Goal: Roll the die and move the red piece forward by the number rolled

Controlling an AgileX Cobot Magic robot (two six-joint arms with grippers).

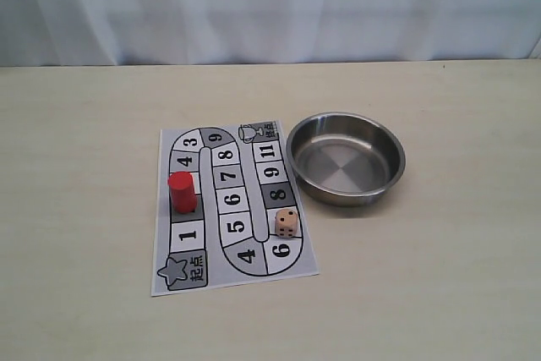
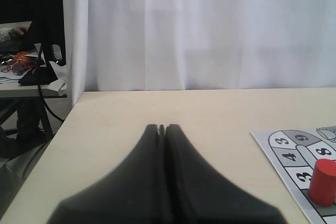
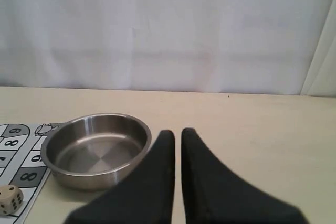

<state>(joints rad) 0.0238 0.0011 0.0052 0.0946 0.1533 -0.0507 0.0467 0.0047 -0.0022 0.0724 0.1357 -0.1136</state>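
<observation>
The red piece (image 1: 182, 192) stands upright on the paper game board (image 1: 235, 198), on the square just past the one marked 1. The die (image 1: 286, 223) rests on the board's right-hand lane, between the squares marked 8 and 6. Neither gripper shows in the exterior view. My left gripper (image 2: 161, 127) is shut and empty over bare table, with the red piece (image 2: 322, 182) and the board (image 2: 294, 150) off to one side. My right gripper (image 3: 178, 132) holds nothing, with only a thin slit between its fingers. It hangs beside the bowl, and the die (image 3: 9, 199) lies beyond that.
A shallow steel bowl (image 1: 347, 192) sits empty just right of the board, also seen from the right wrist as the bowl (image 3: 94, 177). A white curtain backs the pale table. The table's left edge (image 2: 63, 124) drops off to a cluttered desk beyond.
</observation>
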